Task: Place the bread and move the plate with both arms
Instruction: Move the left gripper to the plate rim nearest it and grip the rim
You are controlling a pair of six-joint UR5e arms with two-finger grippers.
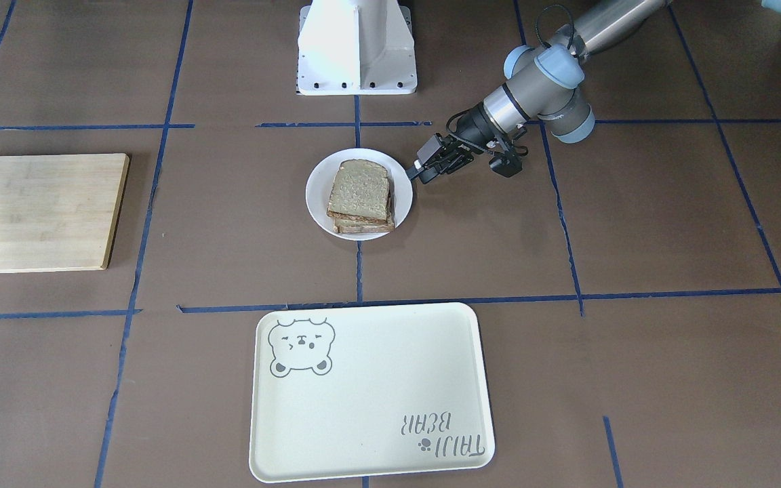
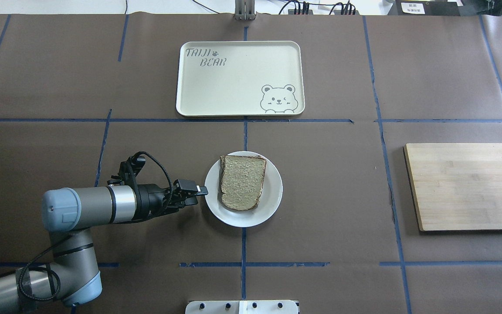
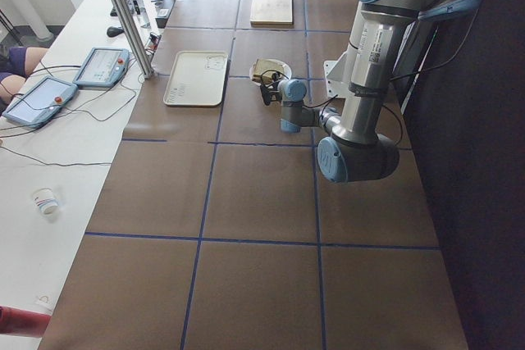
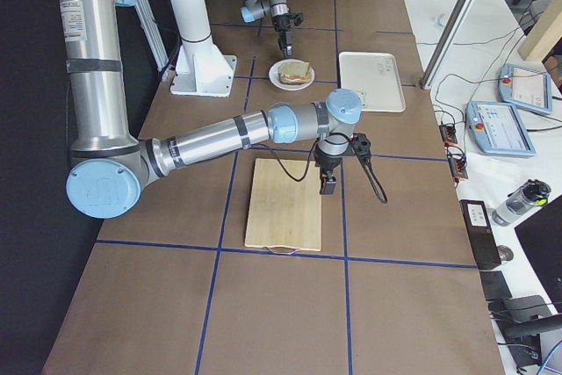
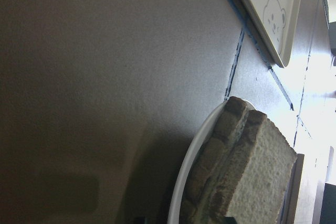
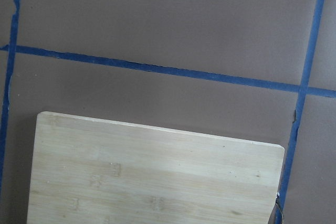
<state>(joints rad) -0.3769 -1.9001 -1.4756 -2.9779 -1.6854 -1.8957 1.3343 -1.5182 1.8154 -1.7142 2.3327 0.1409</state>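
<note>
The table [image 2: 320, 196] carries a cutting board [image 2: 466, 187] well apart from the plate [image 2: 273, 198] and a bear tray [image 2: 233, 87] beyond it. The bread [image 2: 242, 181] lies stacked on the plate. The left gripper [image 2: 202, 190] is at the plate's rim, and its fingers do not clamp it yet. The right gripper [image 4: 327, 183] hangs over the board, fingers unreadable. The bread looks placed, so the next move calls for the left arm to grip the plate.

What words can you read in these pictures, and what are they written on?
"TAIJI BEAR": printed on the tray, near a bear drawing.
The sticker on the left arm: too small to read.
The sticker on the right arm: too small to read.
The white label at the overhead view's top: too small to read.
</note>
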